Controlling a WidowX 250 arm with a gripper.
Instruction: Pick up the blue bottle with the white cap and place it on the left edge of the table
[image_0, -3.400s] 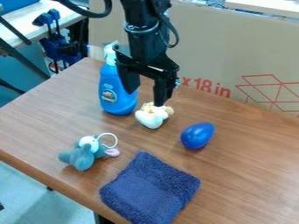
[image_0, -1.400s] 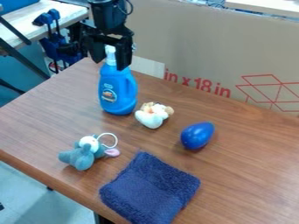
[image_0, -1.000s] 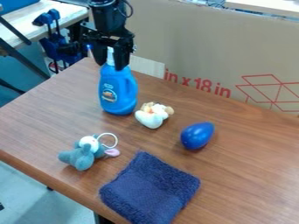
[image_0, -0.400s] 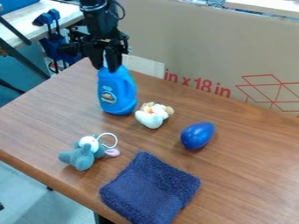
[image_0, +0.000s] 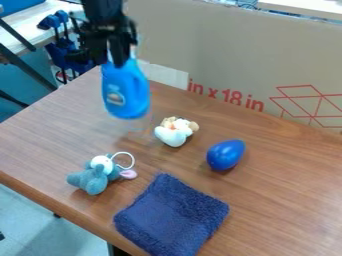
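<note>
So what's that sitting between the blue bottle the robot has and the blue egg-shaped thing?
A small white-and-tan toy lies between the blue bottle in the gripper and the blue egg shape, as the camera view shows.

And here's the blue plastic detergent bottle (image_0: 125, 95), small label on its front, molded handle at its right side, hanging nearly upright with a slight tilt, its base just above the wooden table (image_0: 67, 125).
</note>
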